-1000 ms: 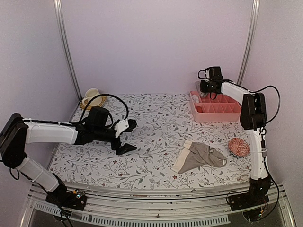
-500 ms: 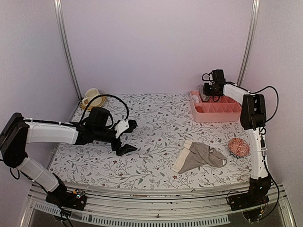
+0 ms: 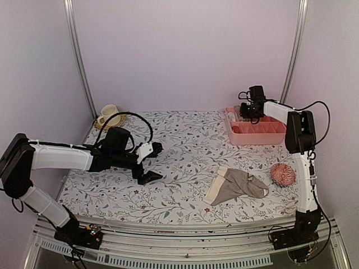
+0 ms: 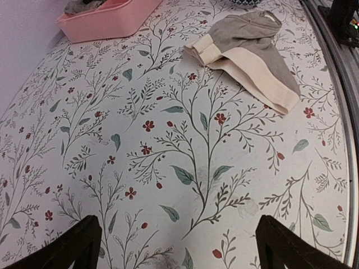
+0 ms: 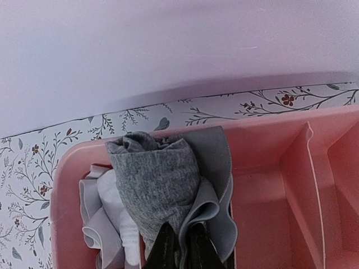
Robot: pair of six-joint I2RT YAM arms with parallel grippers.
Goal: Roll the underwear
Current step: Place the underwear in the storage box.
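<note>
the right claw is pinched on the rolled grey underwear in the pocket next to the corner one of the pink tray. i think it's being put away; next, let go and lift. the taupe underwear lies unrolled in front of the tray. the left claw is wide apart, empty. no words show.

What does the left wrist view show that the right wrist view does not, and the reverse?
Left wrist only: taupe cloth briefs with a cream waistband, lying loose; left jaws wide open. Right wrist only: rolled grey cloth briefs in the compartment next to the end one, right jaws shut on them. Both: the pink plastic divided tray and the flowered tablecloth.
</note>
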